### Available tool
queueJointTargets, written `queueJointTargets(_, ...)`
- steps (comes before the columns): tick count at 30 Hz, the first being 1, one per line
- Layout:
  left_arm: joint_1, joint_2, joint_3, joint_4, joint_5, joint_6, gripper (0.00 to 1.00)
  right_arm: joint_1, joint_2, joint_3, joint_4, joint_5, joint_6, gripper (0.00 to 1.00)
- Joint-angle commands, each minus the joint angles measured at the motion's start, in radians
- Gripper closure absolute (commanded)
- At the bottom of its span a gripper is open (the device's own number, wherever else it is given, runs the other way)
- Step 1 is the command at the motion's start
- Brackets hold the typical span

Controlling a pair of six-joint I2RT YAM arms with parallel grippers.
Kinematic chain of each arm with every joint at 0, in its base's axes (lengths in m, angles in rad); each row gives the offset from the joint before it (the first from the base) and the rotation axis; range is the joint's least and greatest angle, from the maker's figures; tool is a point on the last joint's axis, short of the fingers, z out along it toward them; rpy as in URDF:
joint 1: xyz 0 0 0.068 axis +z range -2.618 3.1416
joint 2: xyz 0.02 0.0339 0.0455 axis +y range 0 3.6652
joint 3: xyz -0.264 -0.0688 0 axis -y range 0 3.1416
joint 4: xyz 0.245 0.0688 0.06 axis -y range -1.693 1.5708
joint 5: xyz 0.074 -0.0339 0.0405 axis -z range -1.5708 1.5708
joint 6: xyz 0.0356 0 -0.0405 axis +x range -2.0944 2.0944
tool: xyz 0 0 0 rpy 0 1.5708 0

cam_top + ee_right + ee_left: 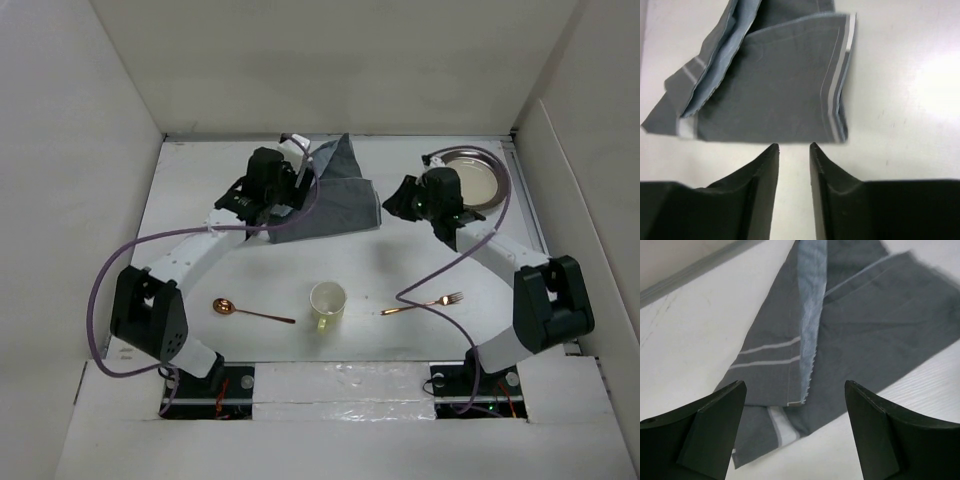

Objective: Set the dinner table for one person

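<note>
At far end of white surface (200,270), which fills box floor btw walls: grey cloth (340,200), rumpled. L claw (794,386) wide open above it; R claw (794,146) barely apart, empty, by cloth's edge.

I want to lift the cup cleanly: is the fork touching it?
Apart. The top external view shows a strip of bare table between the cup and the handle end of the fork.
</note>
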Motion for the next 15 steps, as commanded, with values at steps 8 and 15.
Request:
queueJointTargets(8,-0.066,0.207,0.021,-0.112,-0.235,0.164,0.2,-0.015,-0.304,-0.177,0.064,-0.087,0.029,0.43)
queueJointTargets(15,-0.066,0.242,0.017,-0.121,-0.282,0.153,0.21,-0.025,-0.318,-0.223,0.082,-0.121,0.022,0.39)
